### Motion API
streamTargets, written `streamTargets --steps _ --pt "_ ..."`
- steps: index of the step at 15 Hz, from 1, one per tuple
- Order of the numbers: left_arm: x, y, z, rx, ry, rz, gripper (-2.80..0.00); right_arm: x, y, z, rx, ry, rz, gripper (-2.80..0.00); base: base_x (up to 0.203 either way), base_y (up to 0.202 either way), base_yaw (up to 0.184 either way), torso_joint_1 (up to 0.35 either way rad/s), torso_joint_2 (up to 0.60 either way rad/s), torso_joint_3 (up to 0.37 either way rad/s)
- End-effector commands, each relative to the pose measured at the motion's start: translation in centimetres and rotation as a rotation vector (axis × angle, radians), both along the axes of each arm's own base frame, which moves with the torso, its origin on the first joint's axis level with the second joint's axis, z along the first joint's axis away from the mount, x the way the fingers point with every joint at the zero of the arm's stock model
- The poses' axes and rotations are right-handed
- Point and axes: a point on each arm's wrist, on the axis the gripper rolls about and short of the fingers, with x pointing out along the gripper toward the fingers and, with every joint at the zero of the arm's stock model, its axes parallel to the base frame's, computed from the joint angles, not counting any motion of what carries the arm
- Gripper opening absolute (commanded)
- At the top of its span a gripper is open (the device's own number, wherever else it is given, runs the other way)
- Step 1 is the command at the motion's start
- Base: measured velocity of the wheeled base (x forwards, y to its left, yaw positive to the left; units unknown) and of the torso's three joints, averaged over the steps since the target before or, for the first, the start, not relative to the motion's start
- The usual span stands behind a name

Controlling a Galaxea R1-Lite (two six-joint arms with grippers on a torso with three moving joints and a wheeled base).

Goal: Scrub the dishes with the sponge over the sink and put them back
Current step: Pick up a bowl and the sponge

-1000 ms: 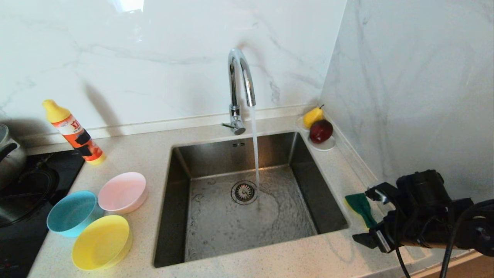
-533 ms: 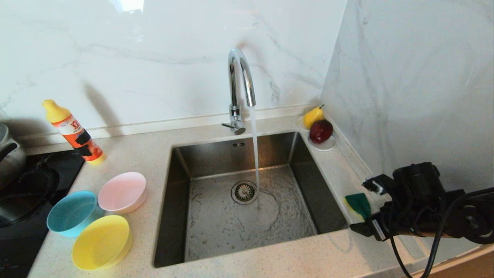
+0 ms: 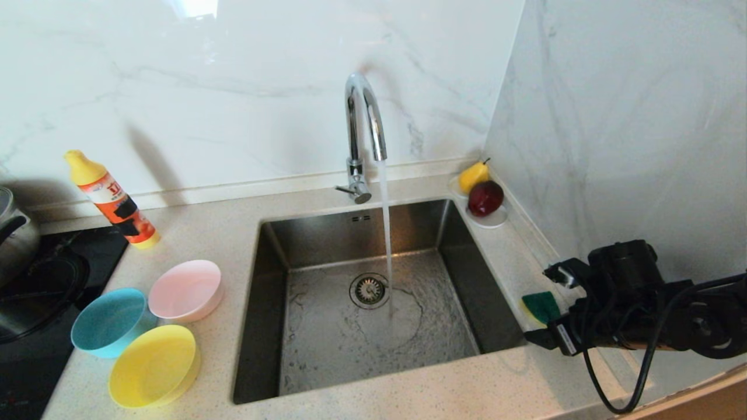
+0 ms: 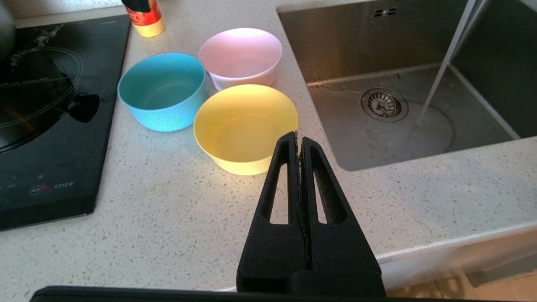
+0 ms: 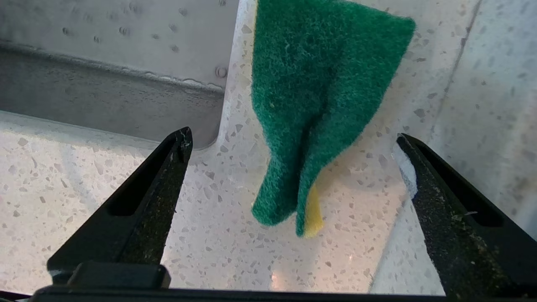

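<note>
- While water is running from the faucet (image 3: 365,125) into the sink (image 3: 327,326), everything else here is being placed against that steel basin, going from its left side across to its right.
- Farthest left of the sink, a steel pot (image 3: 14,233) is sitting on a black cooktop (image 3: 35,326), and an orange detergent bottle (image 3: 111,201) is standing by the back wall.
- Closer to the sink's left rim, three bowls are resting on the speckled counter (image 3: 216,233): the blue bowl (image 3: 108,321), the pink bowl (image 3: 185,290) and the yellow bowl (image 3: 153,365), bunched together and all sitting upright.
- Off the sink's near left corner, the left gripper (image 4: 298,140) is hanging above the counter by the yellow bowl, its fingers pressed together on nothing.
- Inside the sink, the stream is landing just beside the round drain strainer (image 3: 369,290).
- At the sink's far right corner, a white saucer (image 3: 487,219) is carrying a yellow pear and a red apple.
- Just right of the sink's right rim, the sponge (image 5: 319,105) is lying on the counter, green face up with a strip of yellow foam showing.
- Over that sponge, the right gripper (image 5: 293,142) is hovering with its fingers spread wide on either side, gripping nothing.
</note>
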Motion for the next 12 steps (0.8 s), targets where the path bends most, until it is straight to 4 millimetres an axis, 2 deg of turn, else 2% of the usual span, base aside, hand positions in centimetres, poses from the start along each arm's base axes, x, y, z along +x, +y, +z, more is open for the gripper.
streamTargets --steps 1,5,6,12 --pt "0.1 0.0 -0.5 0.001 0.018 0.0 -2.8 0.2 -0.1 -0.2 -0.003 0.004 -0.005 0.0 0.0 0.0 0.0 0.0 0.0 0.0" --pt "0.1 0.0 -0.5 0.001 0.018 0.0 -2.8 0.5 -0.3 -0.2 -0.003 0.0 -0.012 0.0 0.0 0.0 0.0 0.0 0.0 0.0" --pt "0.1 0.0 -0.5 0.001 0.018 0.0 -2.8 0.6 -0.2 -0.2 -0.003 -0.002 -0.014 -2.8 0.0 0.0 0.0 0.0 0.0 0.0" --pt "0.1 0.0 -0.5 0.001 0.018 0.0 -2.8 1.2 -0.5 -0.4 -0.003 0.001 -0.024 -2.8 0.0 0.0 0.0 0.0 0.0 0.0"
